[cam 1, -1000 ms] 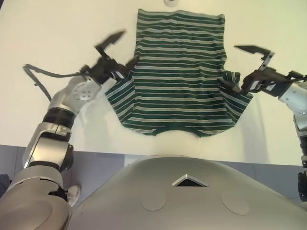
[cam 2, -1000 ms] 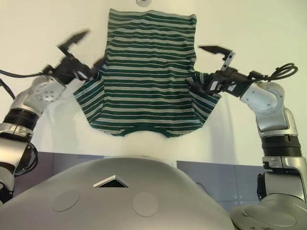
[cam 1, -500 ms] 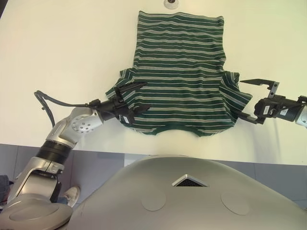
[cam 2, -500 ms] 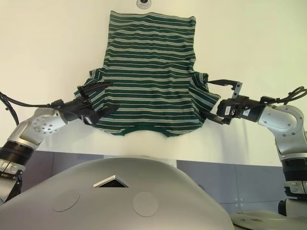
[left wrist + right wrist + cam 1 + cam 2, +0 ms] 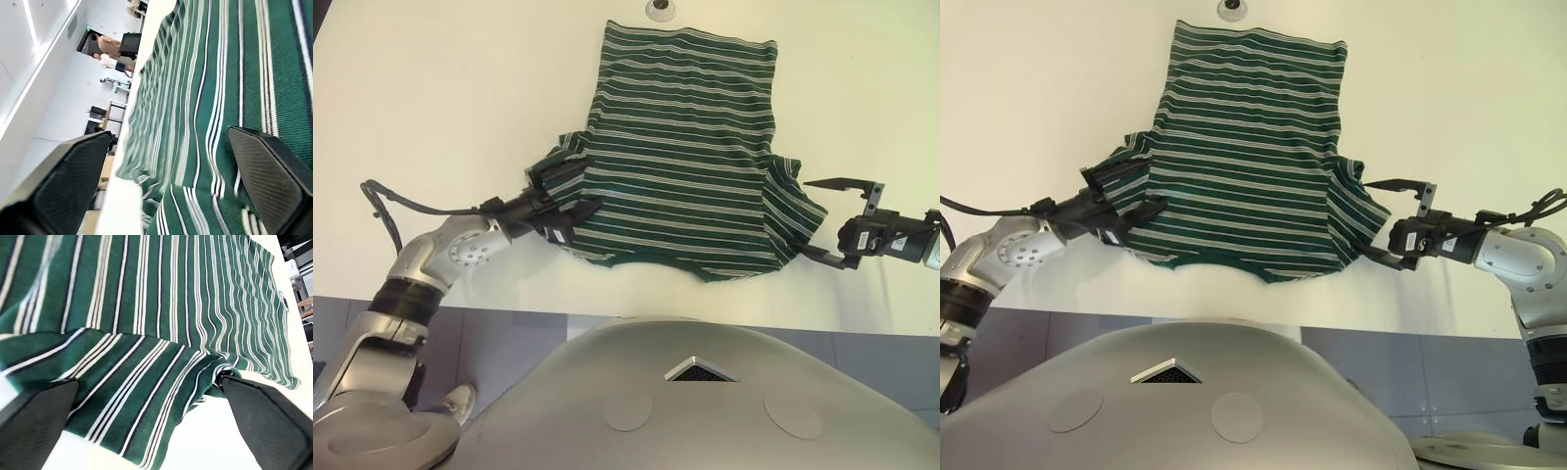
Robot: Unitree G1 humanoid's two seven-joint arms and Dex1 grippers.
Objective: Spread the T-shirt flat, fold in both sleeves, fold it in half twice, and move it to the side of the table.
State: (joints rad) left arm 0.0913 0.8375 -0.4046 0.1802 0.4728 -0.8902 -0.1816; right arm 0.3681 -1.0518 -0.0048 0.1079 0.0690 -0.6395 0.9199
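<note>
A dark green T-shirt (image 5: 680,147) with white stripes lies on the white table (image 5: 431,108), its collar toward the near edge and its hem far away. Both sleeves are bunched at the sides. My left gripper (image 5: 570,192) is open low over the left sleeve and shoulder, with striped cloth between its fingers (image 5: 73,186). My right gripper (image 5: 806,216) is open at the right sleeve's outer edge. One finger is above the cloth and one is at table level (image 5: 269,426). Neither has closed on the fabric.
A small round fitting (image 5: 658,8) sits in the table just beyond the hem. The table's near edge (image 5: 460,296) runs close below the collar. Bare white tabletop extends to the left and right of the shirt.
Both open grippers came down from beside the sleeves toward the near shoulder corners. The left one now sits over the left sleeve. The shirt's near part has shifted slightly.
</note>
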